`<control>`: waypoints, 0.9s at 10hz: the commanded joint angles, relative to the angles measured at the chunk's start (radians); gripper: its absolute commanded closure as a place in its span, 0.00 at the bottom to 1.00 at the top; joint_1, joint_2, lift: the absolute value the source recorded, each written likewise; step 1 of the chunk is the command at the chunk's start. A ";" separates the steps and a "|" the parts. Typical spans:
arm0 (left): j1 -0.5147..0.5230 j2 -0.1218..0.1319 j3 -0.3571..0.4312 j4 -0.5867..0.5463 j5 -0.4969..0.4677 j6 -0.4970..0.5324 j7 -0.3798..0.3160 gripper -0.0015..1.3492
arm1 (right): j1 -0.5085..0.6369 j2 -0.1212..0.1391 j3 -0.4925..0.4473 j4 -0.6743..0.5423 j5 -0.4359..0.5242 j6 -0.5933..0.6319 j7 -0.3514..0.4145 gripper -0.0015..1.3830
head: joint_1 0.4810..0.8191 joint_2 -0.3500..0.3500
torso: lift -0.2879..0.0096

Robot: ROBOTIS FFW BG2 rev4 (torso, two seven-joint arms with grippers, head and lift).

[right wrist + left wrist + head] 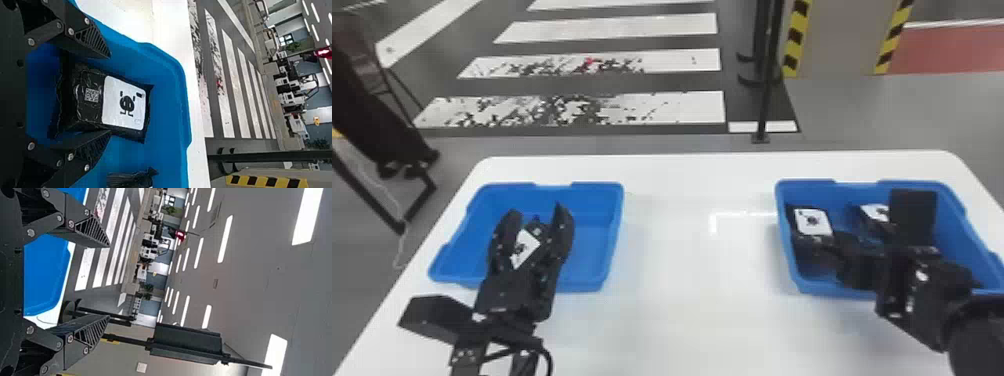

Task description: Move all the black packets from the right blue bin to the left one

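Long white rectangular ceiling lights (pixel 225 239) are shining brightly, while pale glare is gleaming on the smooth white table (pixel 677 300) and small highlights are glinting on the wrinkled black plastic packet (pixel 90 111)

The left bin (pixel 604 187) and right bin (pixel 802 187) are blue, open-topped and upright, well apart. A black packet (pixel 524 248) with a white label lies slantwise in the left. In the right, one packet (pixel 813 221) lies label up by the left wall, glossy and creased, its label bearing a black cartoon figure; another, also white-labelled (pixel 874 212), lies to its right.
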 commanded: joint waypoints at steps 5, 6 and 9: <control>0.004 -0.001 0.002 0.000 0.014 0.000 -0.008 0.33 | -0.003 -0.007 0.014 -0.008 -0.068 0.054 -0.012 0.85 | 0.63 0.68 | 0.40; 0.004 -0.001 0.002 0.000 0.020 0.000 -0.009 0.33 | 0.012 -0.007 0.010 -0.030 -0.082 0.049 -0.012 0.86 | 0.63 0.69 | 0.40; 0.006 -0.003 -0.006 0.000 0.032 -0.034 -0.011 0.33 | 0.105 -0.007 -0.070 -0.175 -0.096 0.019 -0.011 0.86 | 0.63 0.69 | 0.40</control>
